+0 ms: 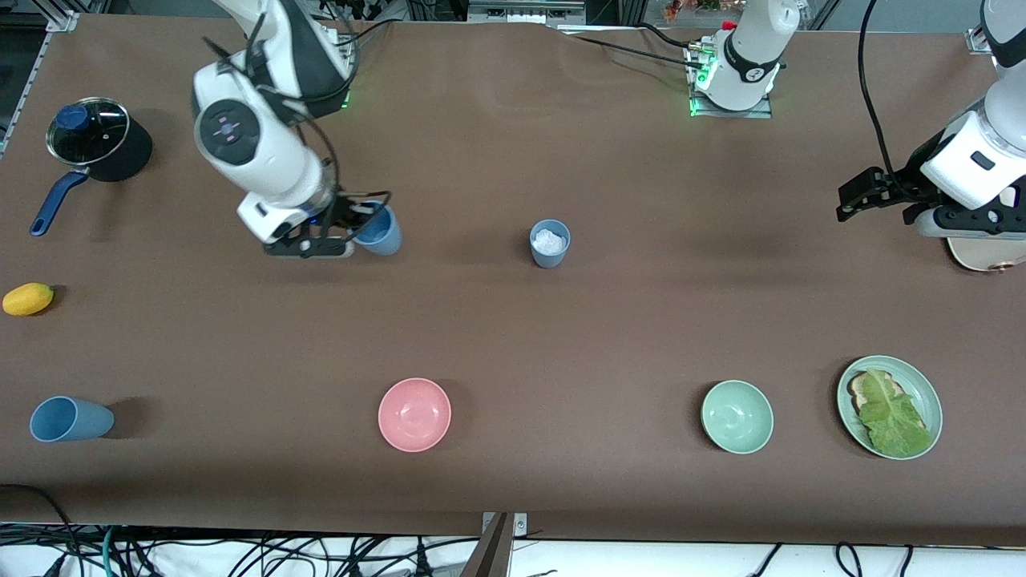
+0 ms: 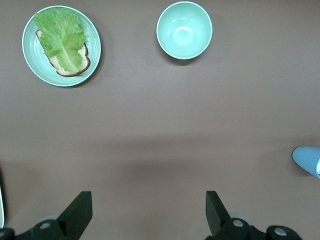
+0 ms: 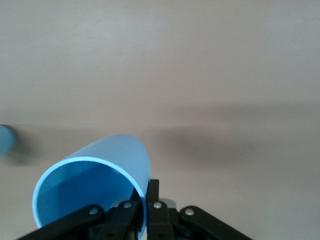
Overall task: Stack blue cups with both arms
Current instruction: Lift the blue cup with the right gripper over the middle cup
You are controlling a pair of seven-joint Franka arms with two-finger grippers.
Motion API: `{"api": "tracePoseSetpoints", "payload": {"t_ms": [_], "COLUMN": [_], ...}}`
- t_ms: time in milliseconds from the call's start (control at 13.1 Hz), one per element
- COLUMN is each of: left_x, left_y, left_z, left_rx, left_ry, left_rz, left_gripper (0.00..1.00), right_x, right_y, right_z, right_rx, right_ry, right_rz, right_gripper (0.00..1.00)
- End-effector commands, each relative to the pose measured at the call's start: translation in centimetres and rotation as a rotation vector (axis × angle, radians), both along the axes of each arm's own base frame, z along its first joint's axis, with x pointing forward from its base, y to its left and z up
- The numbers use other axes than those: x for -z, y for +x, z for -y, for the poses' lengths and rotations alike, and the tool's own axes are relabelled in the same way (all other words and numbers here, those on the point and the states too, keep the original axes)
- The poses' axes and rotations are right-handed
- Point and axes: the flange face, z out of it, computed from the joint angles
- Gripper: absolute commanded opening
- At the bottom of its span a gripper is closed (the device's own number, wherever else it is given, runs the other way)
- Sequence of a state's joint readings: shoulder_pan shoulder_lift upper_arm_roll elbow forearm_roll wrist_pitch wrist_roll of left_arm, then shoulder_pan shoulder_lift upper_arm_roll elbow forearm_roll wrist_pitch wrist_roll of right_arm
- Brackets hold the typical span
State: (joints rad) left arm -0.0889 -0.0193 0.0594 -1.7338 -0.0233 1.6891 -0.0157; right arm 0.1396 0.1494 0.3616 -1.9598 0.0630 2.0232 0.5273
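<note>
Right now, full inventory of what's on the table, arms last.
blue cups: three. Sky blue cup, gripped by the rim, at the right arm's end. Grey-blue cup, upright, white stuff inside, mid-table. Third blue cup, on its side, at the right arm's end, near the front camera.
pink bowl: one, nearer the front camera than the grey-blue cup.
pale green bowl: one, beside the plate.
plate: one, pale green, holds toast and lettuce, left arm's end.
pot: one, black, glass lid, blue handle, right arm's end.
yellow fruit: one, nearer the front camera than the pot.
right gripper: shut on the sky blue cup's rim.
left gripper: open, empty, waits over the left arm's end.
</note>
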Motion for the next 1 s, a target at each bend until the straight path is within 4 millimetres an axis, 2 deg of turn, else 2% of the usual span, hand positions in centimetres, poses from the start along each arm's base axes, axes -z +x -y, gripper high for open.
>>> {"api": "tracePoseSetpoints", "payload": {"t_ms": [0, 153, 383, 459, 536, 689, 919], "left_x": [-0.5, -0.6, -0.7, -0.7, -0.7, -0.7, -0.7], "left_y": [0.3, 0.3, 0.3, 0.3, 0.3, 0.3, 0.3], "left_z": [0.2, 0.2, 0.3, 0.7, 1.1, 1.0, 1.0], "left_rx": [-0.006, -0.005, -0.003, 0.001, 0.008, -0.02, -0.02], "left_ry": [-0.005, -0.005, -0.005, -0.005, -0.003, -0.002, -0.002], "left_rz": [-0.007, -0.005, -0.004, -0.002, -0.004, -0.005, -0.005], "left_gripper": [1.0, 1.0, 1.0, 1.0, 1.0, 1.0, 1.0], "right_x": [-1.1, -1.8, -3.0, -3.2, -2.6, -1.3, 0.1], "right_y": [-0.2, -0.1, -0.1, -0.2, -0.5, -0.9, -2.6], "right_z": [-7.2, -11.8, -17.2, -19.2, -20.9, -22.8, -25.2], "right_rx": [0.1, 0.165, 0.193, 0.221, 0.24, 0.272, 0.283], "right_ry": [0.03, 0.057, 0.067, 0.074, 0.06, 0.042, 0.028], "right_rz": [-0.01, -0.008, -0.033, -0.027, -0.008, 0.004, 0.02], "right_gripper": [0.0, 0.0, 0.0, 0.0, 0.0, 0.0, 0.0]}}
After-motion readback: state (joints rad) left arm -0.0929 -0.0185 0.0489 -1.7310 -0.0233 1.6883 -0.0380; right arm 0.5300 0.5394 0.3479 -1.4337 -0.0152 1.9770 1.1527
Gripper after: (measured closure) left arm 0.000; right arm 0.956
